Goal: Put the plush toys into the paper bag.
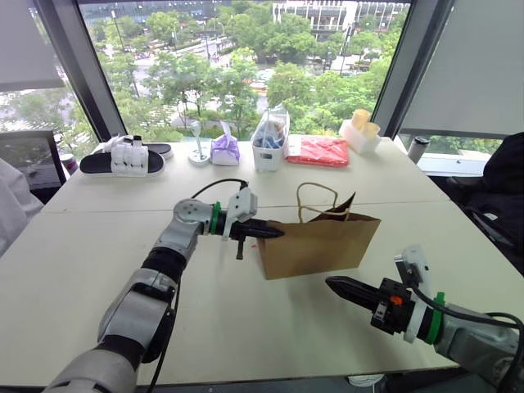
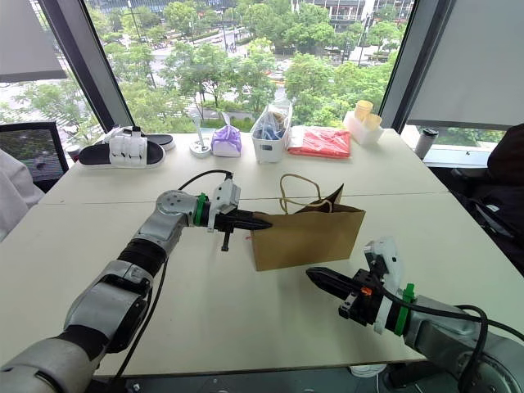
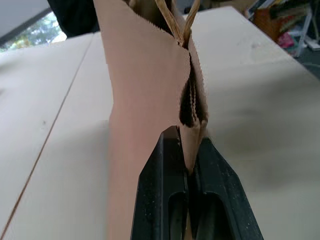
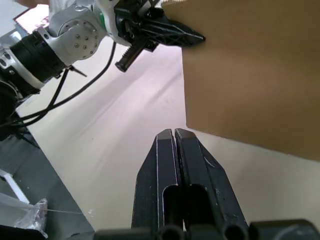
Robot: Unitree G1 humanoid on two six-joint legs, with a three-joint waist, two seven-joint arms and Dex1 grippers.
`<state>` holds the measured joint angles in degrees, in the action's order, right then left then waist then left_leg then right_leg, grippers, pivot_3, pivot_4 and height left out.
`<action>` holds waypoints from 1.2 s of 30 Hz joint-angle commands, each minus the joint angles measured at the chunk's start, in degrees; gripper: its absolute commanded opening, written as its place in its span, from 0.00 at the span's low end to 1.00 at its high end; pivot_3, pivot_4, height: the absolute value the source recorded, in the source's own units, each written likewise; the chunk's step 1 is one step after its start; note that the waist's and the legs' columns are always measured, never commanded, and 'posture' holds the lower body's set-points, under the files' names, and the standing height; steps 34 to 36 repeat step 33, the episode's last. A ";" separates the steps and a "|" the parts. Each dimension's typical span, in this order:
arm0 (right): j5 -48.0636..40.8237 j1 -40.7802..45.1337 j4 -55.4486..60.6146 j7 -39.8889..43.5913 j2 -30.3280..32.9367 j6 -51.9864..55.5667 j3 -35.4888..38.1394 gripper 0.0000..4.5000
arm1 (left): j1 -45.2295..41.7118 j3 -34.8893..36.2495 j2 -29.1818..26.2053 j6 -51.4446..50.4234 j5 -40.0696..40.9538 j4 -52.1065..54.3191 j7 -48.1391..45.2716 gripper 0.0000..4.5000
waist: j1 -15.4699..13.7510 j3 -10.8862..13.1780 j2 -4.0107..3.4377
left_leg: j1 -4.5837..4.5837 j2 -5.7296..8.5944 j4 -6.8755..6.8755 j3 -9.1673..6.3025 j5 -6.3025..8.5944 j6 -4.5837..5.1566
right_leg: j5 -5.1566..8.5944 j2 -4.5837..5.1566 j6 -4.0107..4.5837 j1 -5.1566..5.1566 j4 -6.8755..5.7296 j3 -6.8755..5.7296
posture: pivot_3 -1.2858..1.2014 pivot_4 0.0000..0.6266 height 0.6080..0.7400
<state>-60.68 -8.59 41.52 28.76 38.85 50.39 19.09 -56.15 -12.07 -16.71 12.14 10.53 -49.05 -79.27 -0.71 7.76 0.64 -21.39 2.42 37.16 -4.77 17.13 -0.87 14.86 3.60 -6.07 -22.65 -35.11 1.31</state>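
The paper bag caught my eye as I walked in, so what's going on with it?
The robot's left hand is shut on the top edge of the upright paper bag, pinching it at one end. Its right hand is shut and empty, held off to the bag's near side. No plush toys are visible on the table.

The pale desk [image 1: 246, 327] carries the brown paper bag [image 1: 315, 244], standing upright near its middle. Along the far edge by the window lie black slides [image 1: 123, 161], a purple pouch [image 1: 225, 150], a clear bag of blue items [image 1: 270, 139], a red packet [image 1: 319, 151] and what may be yellow cups [image 1: 360, 129].
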 commanded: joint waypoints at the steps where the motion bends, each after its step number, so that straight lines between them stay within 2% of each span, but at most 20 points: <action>1: -2.15 -0.65 2.57 -1.33 -0.16 -1.81 2.15 0.00 | -2.19 1.03 0.58 3.65 -1.52 -2.82 0.21 0.02 | -0.02 0.02 0.03 | 0.00 0.00 0.01 0.00 0.00 0.00 | 0.00 0.00 0.00 0.00 0.00 0.00 | 0.52 0.24 1.00; 4: -2.35 -0.56 2.32 -1.87 0.21 -2.22 1.81 0.00 | -2.62 1.59 0.86 5.41 -2.04 -4.52 1.00 0.02 | -0.04 0.02 0.07 | 0.02 0.00 0.05 -0.01 0.00 0.00 | 0.00 0.00 0.00 0.06 0.00 0.00 | 0.52 0.24 1.00; 7: -2.32 0.04 1.81 -1.97 0.56 -2.38 1.39 0.00 | -3.20 2.50 0.92 4.97 -1.67 -5.02 1.08 0.19 | -0.01 0.03 0.08 | 0.03 0.00 0.05 -0.01 0.00 0.00 | 0.00 -0.01 0.00 0.07 0.00 -0.01 | 0.52 0.24 1.00; 8: -2.25 0.45 1.56 -1.93 0.69 -2.36 1.10 0.00 | -3.22 2.56 0.75 5.29 -1.77 -4.58 1.01 0.32 | 0.00 0.03 0.09 | 0.03 0.00 0.05 -0.01 0.00 0.00 | 0.00 -0.01 0.00 0.06 0.00 -0.01 | 0.52 0.24 1.00; 12: -1.46 2.59 0.46 -0.81 1.38 -2.15 -1.10 0.00 | -1.88 3.18 -0.59 5.30 -2.34 0.09 3.58 0.73 | 0.03 0.05 0.11 | 0.03 -0.02 0.05 -0.02 0.00 0.00 | 0.00 -0.03 -0.01 0.04 -0.01 -0.01 | 0.52 0.24 1.00; 15: -0.54 3.03 -0.08 -0.37 1.62 -2.34 -2.20 0.00 | 0.51 4.93 -3.22 1.20 -0.66 6.60 4.94 0.73 | 0.18 0.05 0.12 | 0.03 -0.03 0.03 -0.02 0.00 0.00 | 0.00 -0.03 -0.01 0.03 -0.04 0.00 | 0.52 0.24 1.00; 18: -0.36 1.93 -0.23 0.53 1.82 -2.88 -1.57 0.00 | 6.69 7.48 -8.63 -6.79 2.16 19.16 5.87 0.73 | 0.71 0.05 0.10 | 0.05 -0.07 -0.03 -0.01 0.01 0.01 | 0.00 -0.05 -0.01 -0.04 -0.10 0.03 | 0.52 0.24 1.00; 21: 2.73 -0.19 -1.33 0.81 0.74 -6.29 1.13 0.00 | 18.08 13.12 -15.70 -24.39 9.80 40.10 10.01 0.73 | 1.40 0.06 0.09 | 0.03 -0.11 -0.07 -0.05 0.01 0.01 | 0.00 -0.04 0.00 -0.09 -0.12 0.03 | 0.52 0.24 1.00; 24: 7.36 -4.25 -2.97 3.64 1.51 -10.04 3.58 0.00 | 29.06 19.30 -19.51 -39.50 17.96 56.80 16.99 0.73 | 1.31 0.06 0.08 | 0.01 -0.16 -0.11 -0.10 0.02 0.02 | 0.00 0.07 0.00 -0.08 -0.08 0.12 | 0.52 0.24 1.00; 28: 9.73 -7.12 -5.86 7.36 3.92 -11.19 6.01 0.00 | 43.49 25.78 -21.79 -49.26 22.82 72.41 25.11 0.73 | 0.15 0.08 0.05 | 0.04 -0.13 -0.04 -0.06 0.03 0.00 | 0.01 0.19 0.02 0.07 0.06 0.20 | 0.52 0.24 1.00; 30: 9.37 -8.49 -7.31 9.66 5.54 -10.89 8.66 0.00 | 50.69 30.52 -20.60 -54.17 27.17 79.10 30.18 0.73 | -0.06 0.08 0.04 | 0.13 -0.13 -0.04 -0.04 0.03 0.00 | 0.02 0.21 0.04 0.17 0.11 0.22 | 0.52 0.24 1.00; 33: 9.15 -9.44 -9.15 12.09 6.95 -10.62 10.91 0.00 | 57.14 33.45 -18.66 -57.26 31.33 85.59 35.64 0.73 | -0.30 0.07 0.09 | 0.11 -0.13 -0.02 -0.09 0.03 -0.01 | 0.07 0.23 0.13 0.20 0.12 0.20 | 0.52 0.24 1.00; 36: 9.15 -9.44 -9.15 12.09 6.95 -10.62 10.91 0.00 | 57.14 33.45 -18.66 -57.26 31.33 85.59 35.64 0.73 | -0.30 0.07 0.09 | 0.11 -0.13 -0.02 -0.09 0.03 -0.01 | 0.07 0.23 0.13 0.20 0.12 0.20 | 0.52 0.24 1.00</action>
